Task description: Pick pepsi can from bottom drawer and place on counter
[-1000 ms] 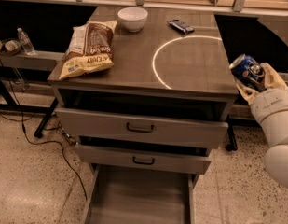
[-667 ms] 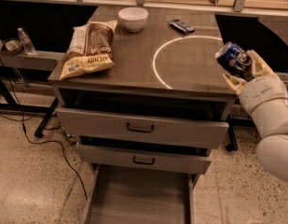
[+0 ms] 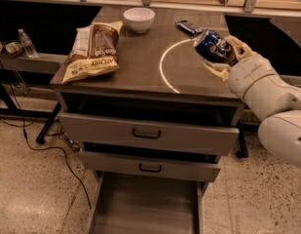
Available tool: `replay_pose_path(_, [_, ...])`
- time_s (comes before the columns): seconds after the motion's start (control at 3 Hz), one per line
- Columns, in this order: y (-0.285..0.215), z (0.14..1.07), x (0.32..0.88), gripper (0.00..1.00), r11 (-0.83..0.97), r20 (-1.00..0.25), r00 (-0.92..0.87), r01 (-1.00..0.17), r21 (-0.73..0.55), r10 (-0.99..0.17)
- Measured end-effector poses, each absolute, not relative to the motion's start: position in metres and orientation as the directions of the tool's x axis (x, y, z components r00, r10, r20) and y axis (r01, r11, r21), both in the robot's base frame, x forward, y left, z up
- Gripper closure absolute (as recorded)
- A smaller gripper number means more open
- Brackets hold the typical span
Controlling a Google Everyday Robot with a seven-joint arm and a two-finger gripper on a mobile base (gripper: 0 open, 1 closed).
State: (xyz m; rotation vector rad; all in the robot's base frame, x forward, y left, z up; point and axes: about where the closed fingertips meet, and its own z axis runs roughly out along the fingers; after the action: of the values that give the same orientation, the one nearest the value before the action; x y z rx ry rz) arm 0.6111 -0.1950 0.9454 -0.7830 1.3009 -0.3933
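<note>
My gripper [image 3: 223, 51] is shut on the pepsi can [image 3: 210, 45], a dark-blue can with white and red marks and a silver top. It holds the can tilted on its side above the right part of the counter [image 3: 135, 65], inside the thin white circle [image 3: 162, 67]. The bottom drawer [image 3: 145, 208] is pulled out below and its flat floor shows nothing in it.
A chip bag [image 3: 91, 50] lies on the counter's left. A white bowl [image 3: 139, 18] stands at the back. A dark flat wrapped bar [image 3: 189, 27] lies at the back right. The two upper drawers [image 3: 147, 133] stand slightly open. A water bottle [image 3: 27, 43] stands on a shelf at left.
My gripper has carried the can from beside the cabinet's right edge up and leftward, over the counter and into the white circle.
</note>
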Motion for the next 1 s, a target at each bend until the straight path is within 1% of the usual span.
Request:
replay_pose_path(0.67, [-0.196,0.948,0.606,1.0,0.739,-0.752,0.241,-0.16,-0.654,-0.613])
replay_pose_path(1.0, [-0.197,0.956,0.622,1.0,0.824,-0.825,0.248,-0.14,-0.55,-0.508])
